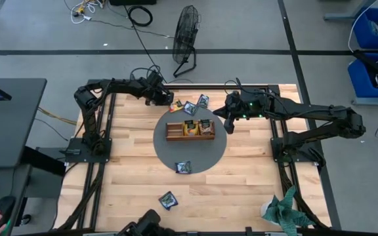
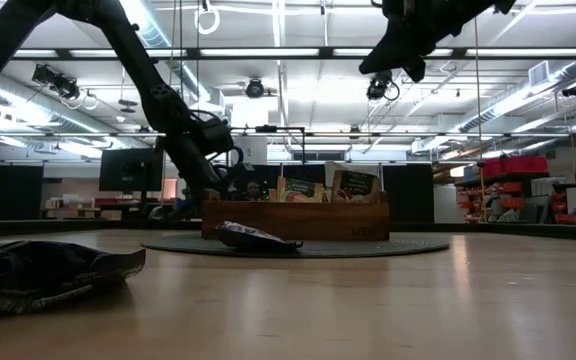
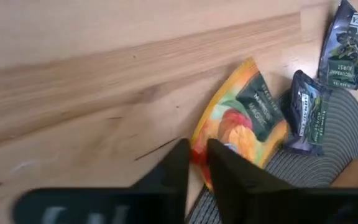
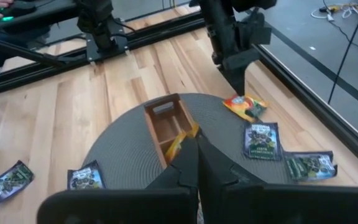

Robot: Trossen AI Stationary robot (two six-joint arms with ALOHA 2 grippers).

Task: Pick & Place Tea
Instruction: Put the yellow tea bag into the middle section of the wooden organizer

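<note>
Landmark: round grey mat (image 1: pixel 205 154) at the middle of the wooden table (image 1: pixel 241 190).

- Wooden tray (image 1: pixel 190 130): on the mat, toward its far side; a few sachets stand upright in its compartments.
- Orange sachet (image 3: pixel 241 121): flat on the table at the mat's far-left edge, one corner overlapping the mat.
- Left gripper (image 3: pixel 196 160): down at the near edge of the orange sachet, fingers (image 3: pixel 174 171) drawn narrow with the sachet's edge pinched between the tips. The sachet lies flat, not lifted.
- Two dark sachets (image 3: pixel 308 112), (image 3: pixel 348 45): just beside the orange one, along the mat's far rim; the nearer one lies half on the mat.
- Dark sachet (image 1: pixel 184 167): on the mat's near part, well apart from both grippers.
- Dark sachet (image 1: pixel 168 200): on bare table, beyond the mat's near edge.
- Right gripper (image 4: pixel 196 163): raised over the mat's right side, above the tray's end, fingers pressed together, holding nothing.
- Green crumpled cloth (image 1: pixel 282 211): near-right corner of the table, far from the mat.
</note>
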